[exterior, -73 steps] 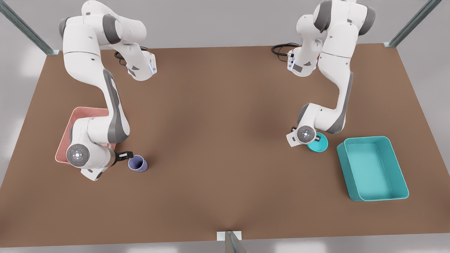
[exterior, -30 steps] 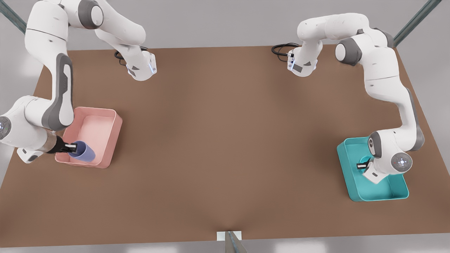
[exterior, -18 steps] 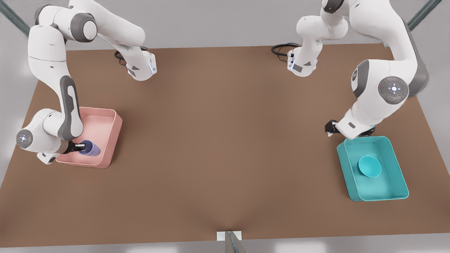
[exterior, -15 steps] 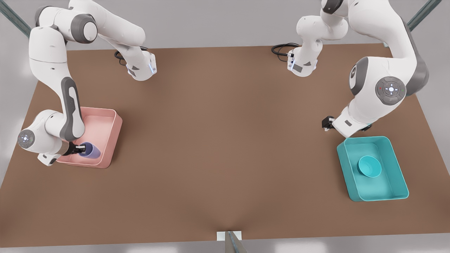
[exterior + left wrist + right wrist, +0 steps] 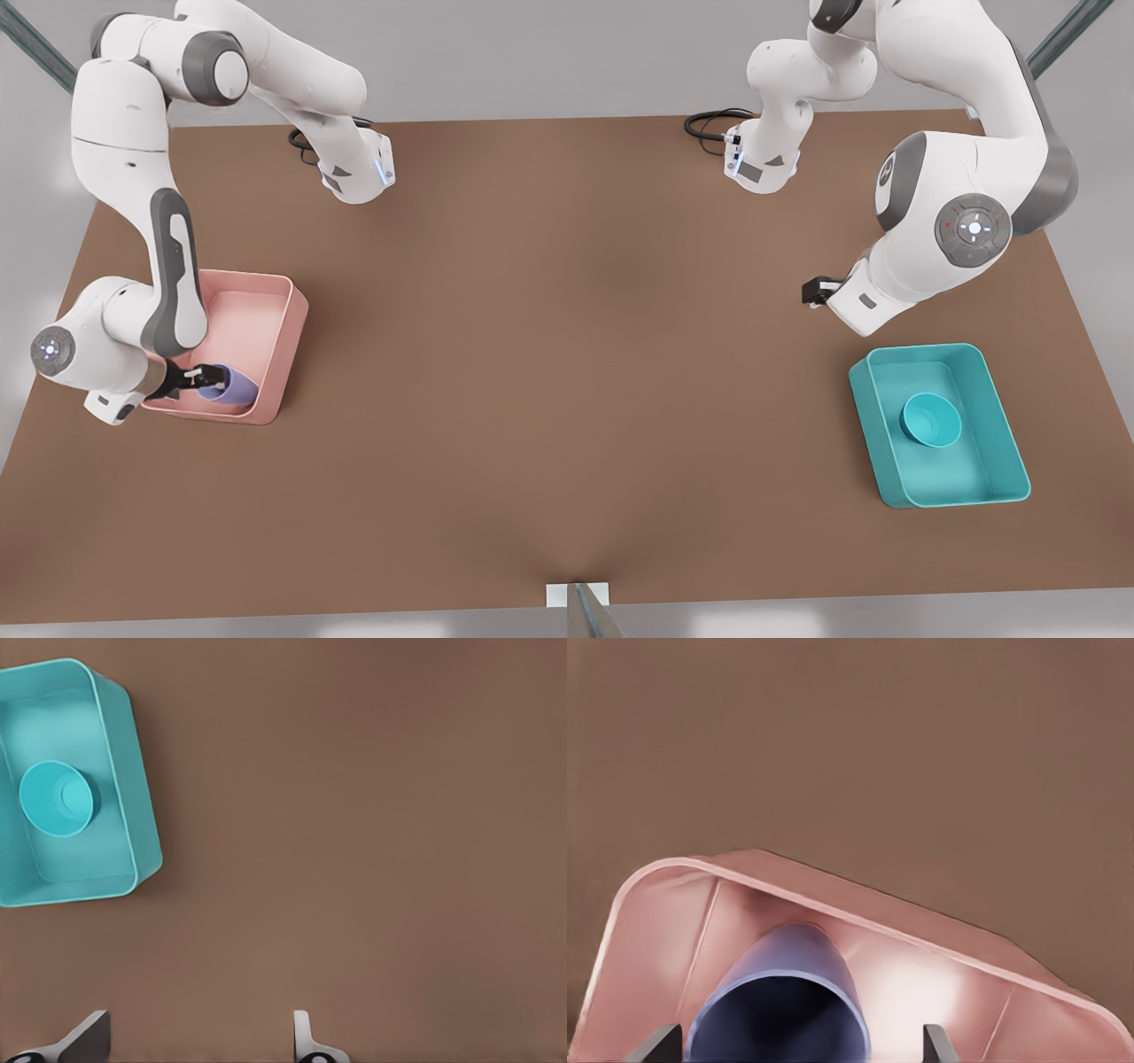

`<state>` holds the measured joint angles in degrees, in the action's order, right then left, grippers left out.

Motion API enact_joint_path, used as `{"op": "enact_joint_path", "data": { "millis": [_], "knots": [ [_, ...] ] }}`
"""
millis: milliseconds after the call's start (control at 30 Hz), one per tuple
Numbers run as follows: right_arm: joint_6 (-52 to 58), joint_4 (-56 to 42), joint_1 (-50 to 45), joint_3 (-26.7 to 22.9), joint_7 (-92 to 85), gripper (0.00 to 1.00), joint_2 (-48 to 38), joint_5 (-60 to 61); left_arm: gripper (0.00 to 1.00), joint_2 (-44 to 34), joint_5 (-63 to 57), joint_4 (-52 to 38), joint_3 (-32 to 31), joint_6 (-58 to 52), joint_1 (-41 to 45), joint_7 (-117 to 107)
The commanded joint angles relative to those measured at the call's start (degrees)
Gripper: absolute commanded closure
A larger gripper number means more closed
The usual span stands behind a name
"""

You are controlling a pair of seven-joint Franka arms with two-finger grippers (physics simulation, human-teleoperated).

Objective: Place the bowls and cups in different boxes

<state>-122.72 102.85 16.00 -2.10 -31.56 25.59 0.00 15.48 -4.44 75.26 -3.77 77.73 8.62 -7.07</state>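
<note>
Over on the front view's left, the right gripper (image 5: 197,379) sits low inside the pink box (image 5: 282,292), at the cup (image 5: 232,386), which lies tilted on its side near the box's front wall. The front view cannot settle the grip, but the right wrist view can: the cup (image 5: 780,1005) shows its dark open mouth between the two fingers (image 5: 656,1045), which stand clear of it on either side, so the jaws are apart and not clamped. That same view shows the pink box's (image 5: 833,904) far wall curving just behind the cup.

Across on the front view's right, the left gripper (image 5: 815,291) hangs above bare tabletop, near the teal box (image 5: 939,350) but off its far corner. Its jaws are hard to read there; the left wrist view shows the fingers (image 5: 301,1036) spread wide with nothing between them. The bowl (image 5: 931,420) rests upright in the middle of the teal box, and the left wrist view looks straight down on the bowl (image 5: 58,798) within the teal box (image 5: 133,815).

The tabletop (image 5: 567,354) is plain matte brown. Black cables (image 5: 709,124) curl by the arm bases at its far edge, metal frame struts (image 5: 53,62) run off at the corners, and a pale grey floor lies beyond.
</note>
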Motion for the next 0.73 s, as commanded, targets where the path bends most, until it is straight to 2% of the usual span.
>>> {"op": "enact_joint_path", "data": {
  "millis": [0, 100, 167, 200, 267, 433, 567, 700],
  "knots": [
    [5.8, -1.5, -0.4, 0.1, -6.1, 0.0, -1.2, 0.2, 0.0, 0.0, 0.0, 0.0, 0.0, -0.6, 0.1, -3.3],
    [19.9, -10.7, -4.3, 0.0, -5.3, 0.0, -1.5, 0.2, 0.0, 0.1, 0.0, 0.0, 0.0, -0.6, 0.1, -3.3],
    [28.1, -13.7, -9.7, 0.0, 11.2, 0.0, -2.7, -0.2, 0.0, 0.1, 0.0, 0.0, 0.0, -0.6, 0.0, -3.3],
    [29.1, -15.4, -12.9, 0.0, 15.6, 0.0, -2.6, -1.9, 0.0, 0.2, 0.0, 0.0, 0.0, -0.6, 0.1, -3.3],
    [29.2, -16.8, -13.6, 0.0, 17.3, 0.0, -3.7, -1.1, 0.0, 0.2, 0.1, 0.0, 0.0, -0.4, 0.0, -3.4],
    [31.7, -11.8, -13.2, -0.3, 17.7, 0.0, -17.8, -0.6, 0.0, 0.2, 0.1, 0.0, 0.0, -0.4, 0.0, -3.3],
    [36.7, -16.7, -14.7, 0.1, 26.8, 0.0, -18.6, -0.7, 0.0, 0.2, 0.1, 0.0, 0.0, -0.6, -0.1, -3.4],
    [36.9, -16.5, -14.7, 0.0, 26.7, 0.0, -18.5, 0.3, 0.0, 0.1, 0.1, 0.0, 0.0, -0.6, -0.1, -3.5]
  ]
}}
